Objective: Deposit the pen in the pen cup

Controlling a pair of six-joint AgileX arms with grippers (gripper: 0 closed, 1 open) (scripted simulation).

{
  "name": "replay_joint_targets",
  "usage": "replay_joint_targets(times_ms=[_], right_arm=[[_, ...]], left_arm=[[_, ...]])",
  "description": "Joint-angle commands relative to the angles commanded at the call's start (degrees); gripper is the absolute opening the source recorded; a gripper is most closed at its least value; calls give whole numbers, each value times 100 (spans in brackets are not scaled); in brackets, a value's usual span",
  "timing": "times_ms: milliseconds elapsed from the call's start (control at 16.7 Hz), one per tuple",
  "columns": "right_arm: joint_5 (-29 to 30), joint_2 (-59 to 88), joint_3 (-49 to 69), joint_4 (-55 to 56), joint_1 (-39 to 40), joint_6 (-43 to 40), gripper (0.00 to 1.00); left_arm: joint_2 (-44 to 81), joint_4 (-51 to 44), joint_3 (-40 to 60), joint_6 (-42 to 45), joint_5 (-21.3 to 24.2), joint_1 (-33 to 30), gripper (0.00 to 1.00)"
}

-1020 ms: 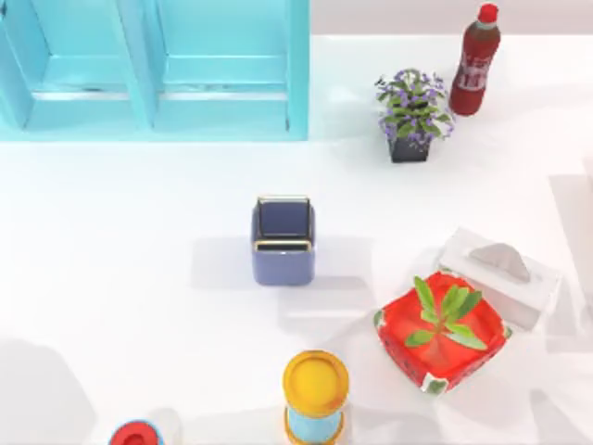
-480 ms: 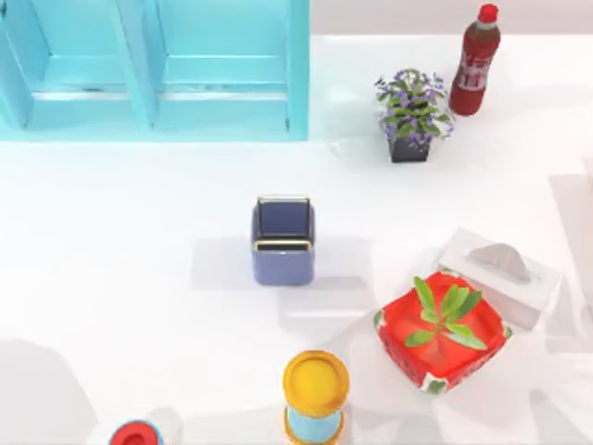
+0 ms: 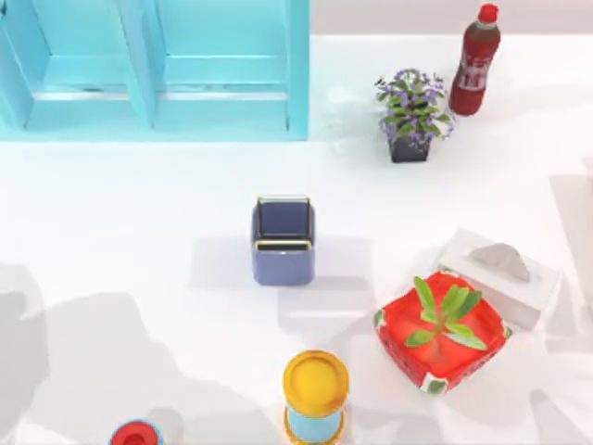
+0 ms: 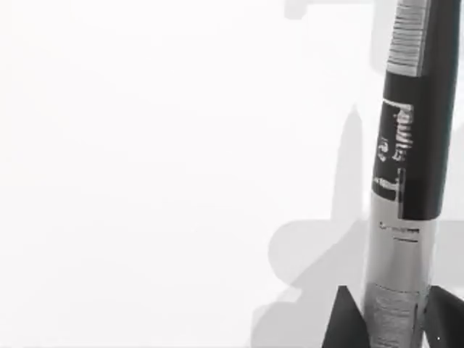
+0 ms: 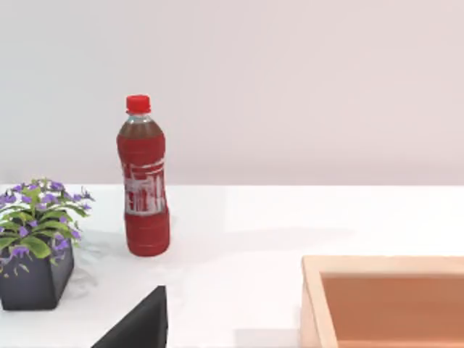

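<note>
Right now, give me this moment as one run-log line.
left hand: shut on pen, above bare table | pen cup: upright at table centre, holds no pen | right arm: parked

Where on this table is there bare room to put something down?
The widest bare patch lies left of the pen cup, below the turquoise cabinet. Another strip runs between the cup and the purple-flowered plant. The lower right is crowded: red planter, tissue box, yellow-topped cylinder.

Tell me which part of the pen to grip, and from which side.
Grip the pen on its silver section, next to the black printed part, closing across the slim round barrel from its two long sides. The left claw sits just so, a dark finger on either side, apparently shut on it.
</note>
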Motion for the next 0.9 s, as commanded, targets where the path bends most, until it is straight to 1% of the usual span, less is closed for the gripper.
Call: replay_joint_targets(times_ms=[120, 480, 600, 720, 780, 900], right_arm=[[0, 0, 0, 0, 0, 0, 100], [0, 0, 0, 0, 0, 0, 100], [0, 0, 0, 0, 0, 0, 100], [0, 0, 0, 0, 0, 0, 100], [0, 0, 0, 0, 0, 0, 100], [0, 0, 0, 0, 0, 0, 100]], left_arm=[[653, -131, 480, -780, -1293, -1252, 0], [2204, -389, 1532, -3558, -5540, -5138, 0], [2507, -397, 1739, -4514, -6775, -6271, 0], [2692, -375, 1872, -5404, -7784, -7217, 0], [2748, -356, 1913, -5798, -8199, -7604, 0], [2816, -316, 1960, -6431, -8849, -8200, 0]])
